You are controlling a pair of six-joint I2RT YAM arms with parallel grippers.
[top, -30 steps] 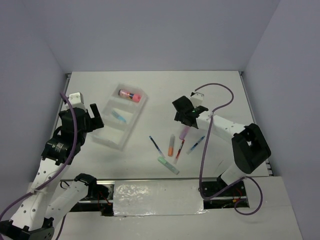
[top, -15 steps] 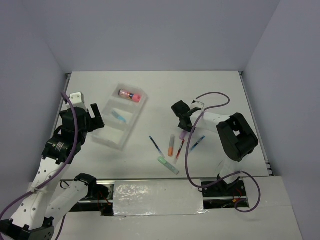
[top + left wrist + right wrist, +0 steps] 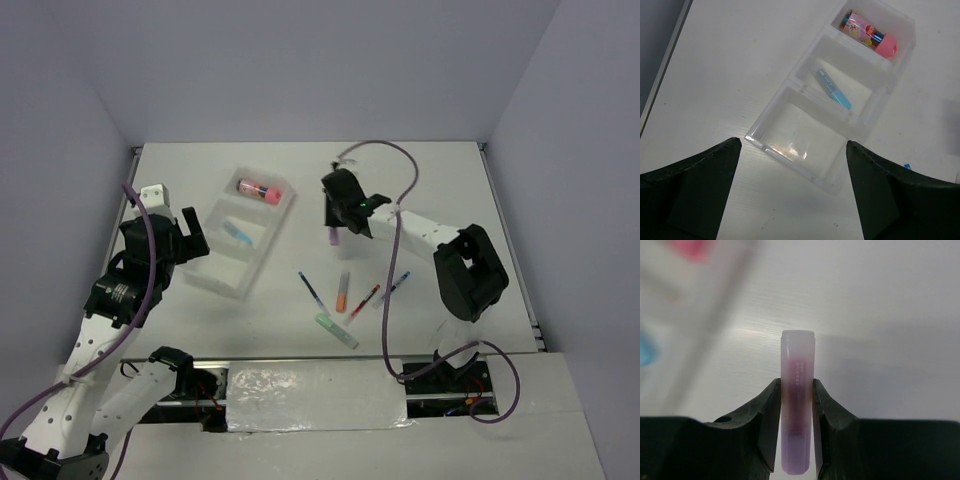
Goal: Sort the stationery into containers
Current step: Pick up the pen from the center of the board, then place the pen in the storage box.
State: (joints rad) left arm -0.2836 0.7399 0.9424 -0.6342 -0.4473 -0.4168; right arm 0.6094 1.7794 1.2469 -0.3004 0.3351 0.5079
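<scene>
My right gripper (image 3: pixel 337 225) is shut on the purple highlighter (image 3: pixel 797 390), which also shows in the top view (image 3: pixel 333 237), held above the table right of the clear three-compartment tray (image 3: pixel 215 277). The tray's far compartment holds the pink-red tube (image 3: pixel 258 189), the middle one a blue highlighter (image 3: pixel 237 233); both also show in the left wrist view, the tube (image 3: pixel 869 34) and the highlighter (image 3: pixel 833 89). My left gripper (image 3: pixel 190 236) is open and empty beside the tray's near end (image 3: pixel 790 150). An orange highlighter (image 3: pixel 342 291), a green highlighter (image 3: pixel 336 331), a blue pen (image 3: pixel 310 289) and a red pen (image 3: pixel 364 301) lie on the table.
A second thin blue pen (image 3: pixel 397 283) lies right of the red pen. The table's back wall and side walls enclose the white surface. The right arm's purple cable (image 3: pixel 400 170) loops above the table.
My right gripper has lifted the purple highlighter from the group of pens and carried it up and to the left, towards the tray. The left arm has not moved.
</scene>
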